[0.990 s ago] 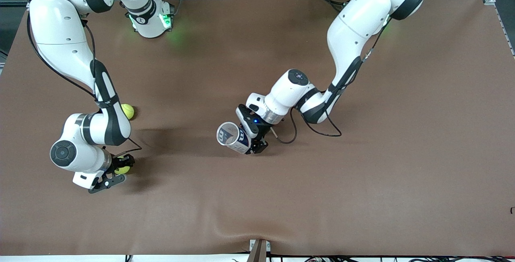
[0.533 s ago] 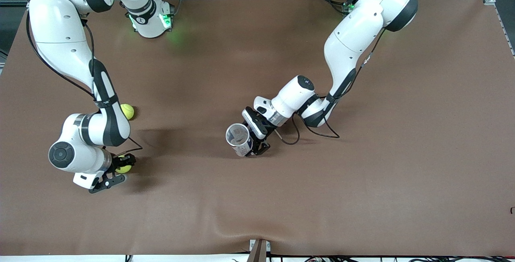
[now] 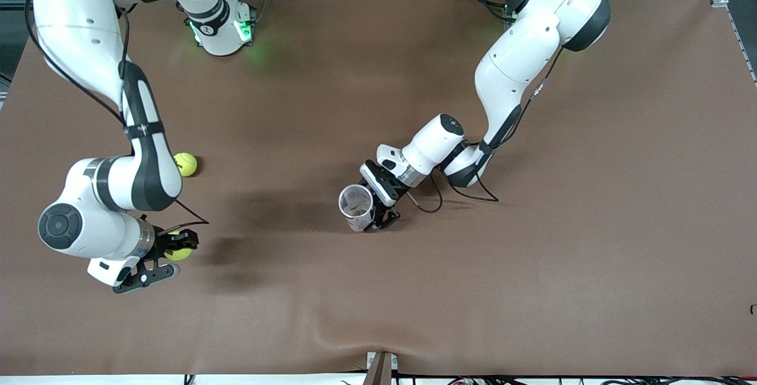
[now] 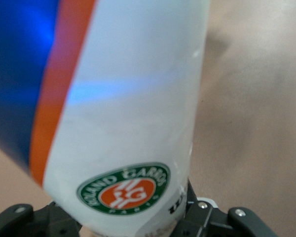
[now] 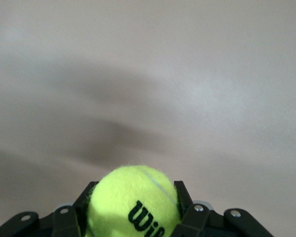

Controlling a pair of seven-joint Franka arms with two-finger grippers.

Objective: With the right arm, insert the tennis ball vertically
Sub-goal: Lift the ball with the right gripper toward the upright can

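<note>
Over the brown table mat [image 3: 532, 267], toward the right arm's end, I have the right gripper [image 3: 168, 253] pinched tight on a yellow-green tennis ball [image 3: 177, 252]. My right wrist view shows it well: the ball [image 5: 134, 202] sits squarely between the two black fingers [image 5: 183, 200], felt pressed against both pads, black lettering facing the camera, bare mat under it. From the front view the right arm [image 3: 112, 154] curls down from its base and the gripper hangs well above the mat with a soft shadow beside it.

Second tennis ball [image 3: 187, 164] lies loose on the mat, farther from the front camera than the held ball, right beside the right arm's forearm, touching nothing I can see.

Toward the middle of the table, well apart from the held ball, the left gripper [image 3: 378, 213] is clamped on a tennis ball can [image 3: 357, 207]. The can stands close to upright, open mouth up, and I can look straight into it from the front view. In the left wrist view the can's white wall [image 4: 133, 113] fills the frame, with blue and orange bands and a round Roland Garros badge [image 4: 123, 190] near the fingers [image 4: 200, 217].
</note>
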